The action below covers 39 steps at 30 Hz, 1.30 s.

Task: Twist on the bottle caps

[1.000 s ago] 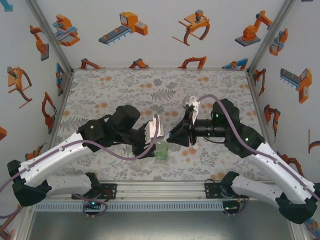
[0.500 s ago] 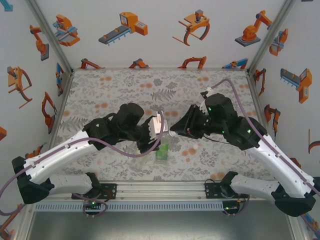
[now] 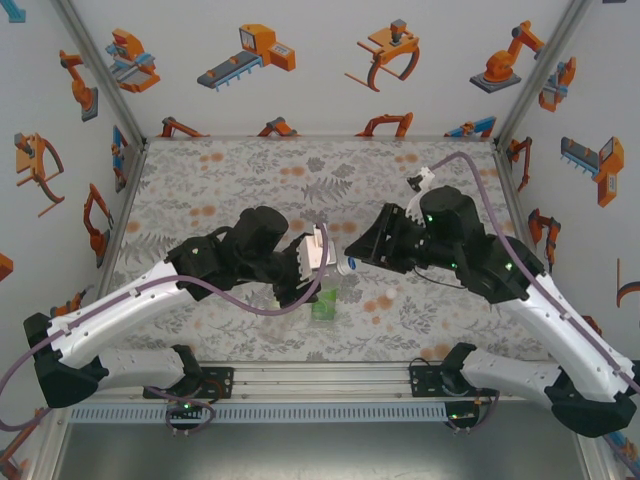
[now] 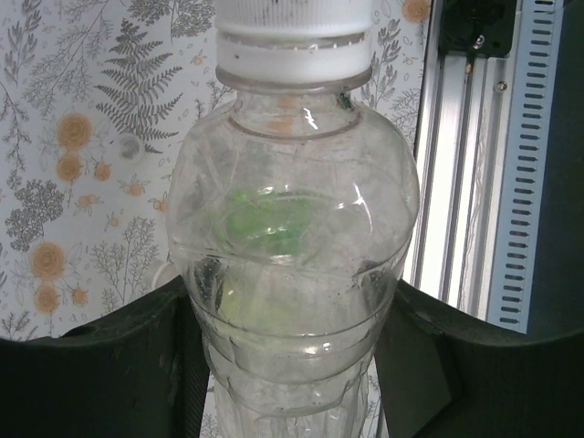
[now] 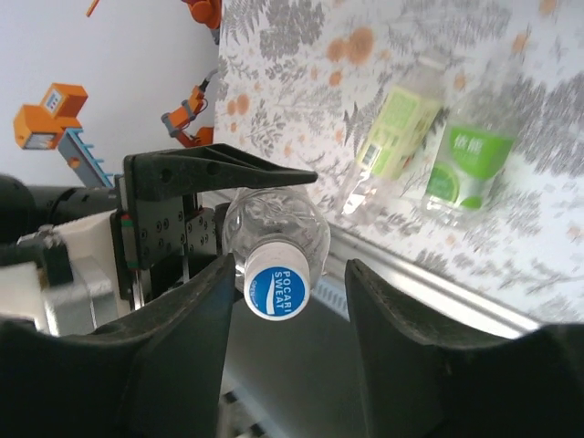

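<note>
Left hand (image 4: 290, 360) clamped on the clear bottle (image 4: 292, 219), centre of frame, held off the surface (image 5: 301, 55). Right hand (image 5: 290, 274) open loosely around its cap (image 4: 294, 41), gap on one side, no grip. Cap looks seated, so this one's about done. Yellow-label bottle (image 5: 399, 128) and green-label bottle (image 5: 467, 162) lie upper right on the surface; caps there unclear. Nothing obviously blocking.

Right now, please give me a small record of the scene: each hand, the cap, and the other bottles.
Left hand: shut on the unlabelled bottle
Cap: white, blue top, sitting on that bottle's neck
Right hand: open, fingers on both sides of the cap
Other bottles: yellow-green label bottle and bright green label bottle, side by side on the table
</note>
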Motion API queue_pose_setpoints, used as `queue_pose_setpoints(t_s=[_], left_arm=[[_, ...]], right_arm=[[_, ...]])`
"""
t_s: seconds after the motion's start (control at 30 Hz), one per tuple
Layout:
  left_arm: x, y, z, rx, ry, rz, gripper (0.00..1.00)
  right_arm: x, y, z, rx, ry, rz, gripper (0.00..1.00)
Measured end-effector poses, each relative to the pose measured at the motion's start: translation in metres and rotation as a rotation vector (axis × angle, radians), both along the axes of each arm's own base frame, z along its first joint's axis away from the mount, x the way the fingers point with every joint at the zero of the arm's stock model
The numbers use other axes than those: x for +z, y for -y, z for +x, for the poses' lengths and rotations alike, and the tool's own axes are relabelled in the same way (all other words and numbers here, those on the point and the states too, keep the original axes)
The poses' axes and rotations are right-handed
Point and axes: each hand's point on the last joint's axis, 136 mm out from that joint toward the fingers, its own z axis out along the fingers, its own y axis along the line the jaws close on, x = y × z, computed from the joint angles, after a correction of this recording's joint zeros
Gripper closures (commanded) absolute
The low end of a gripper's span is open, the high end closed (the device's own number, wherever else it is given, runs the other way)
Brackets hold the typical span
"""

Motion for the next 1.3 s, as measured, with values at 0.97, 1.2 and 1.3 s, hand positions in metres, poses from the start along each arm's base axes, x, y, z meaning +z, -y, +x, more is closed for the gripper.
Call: queue_pose_setpoints(t_s=[0.97,1.2,1.3], left_arm=[[0.005,-0.003,-0.012,-0.042,-0.029,-0.017,0.99],[0.007,-0.004,-0.013,-0.045,-0.028,-0.024,0.99],[0.007,-0.004,-0.013,-0.046,-0.029,-0.024,0.99]], right_arm=[[0.074,-0.015,-0.071,0.691,1.018,-0.124,0.48],[0.071,-0.016,-0.079,0.750,1.082,-0.133,0.49],[0.070,-0.017,-0.079,0.762,1.085,-0.134,0.49]])
